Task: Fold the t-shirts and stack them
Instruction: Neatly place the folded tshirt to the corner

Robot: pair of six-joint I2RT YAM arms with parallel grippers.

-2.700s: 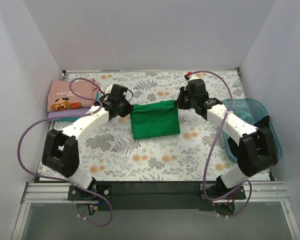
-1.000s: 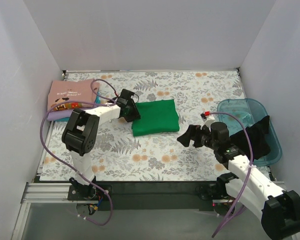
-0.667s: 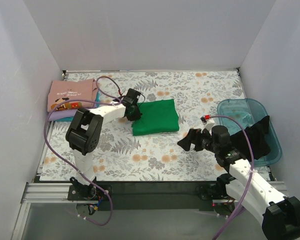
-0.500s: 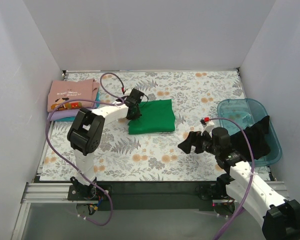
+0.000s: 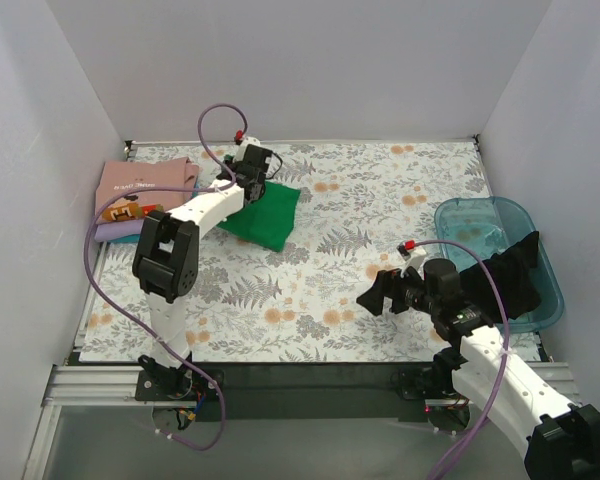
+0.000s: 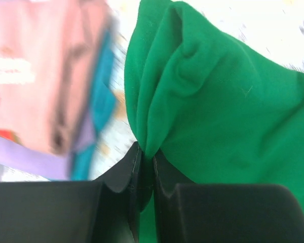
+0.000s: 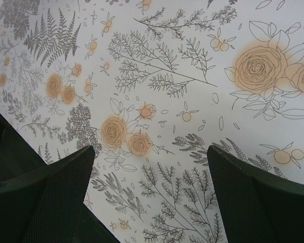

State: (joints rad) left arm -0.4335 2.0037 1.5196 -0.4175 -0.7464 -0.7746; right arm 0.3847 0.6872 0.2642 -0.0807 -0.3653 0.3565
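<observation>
1. The left gripper point(image 5: 250, 188) is clamped on the green t-shirt point(image 5: 266, 216). In the left wrist view its black jaws point(image 6: 146, 158) meet tightly around a gathered fold at the edge of the cloth point(image 6: 233, 111).
2. The green t-shirt sits in the far left part of the table point(image 5: 380, 190), a folded bundle turned at an angle to the table edges. Its pinched corner points toward the back wall and its wider end toward the middle of the floral surface. (Whether the pinched end is lifted off the table cannot be told from above.)
3. Just left of it is a stack of folded tees against the left wall. The pink t-shirt point(image 5: 140, 190) with its cartoon print is on top, and a lavender layer point(image 5: 104, 232) peeks out at the near edge.
4. The left wrist view shows the same stack blurred beside the green cloth. The pink top point(image 6: 35, 76), a strip of teal t-shirt point(image 6: 102, 101) and the lavender one point(image 6: 25, 157) are all visible.
5. The right gripper point(image 5: 370, 298) is spread wide and holds nothing, and it is in the near right part of the table. From the right wrist camera its two fingers point(image 7: 50, 202) frame only the printed ferns and orange roses point(image 7: 167, 61).
6. Behind the right arm, a translucent teal bin point(image 5: 500, 212) stands by the right wall. A dark t-shirt point(image 5: 512, 280) is draped in it and reaches up to its right rim.
</observation>
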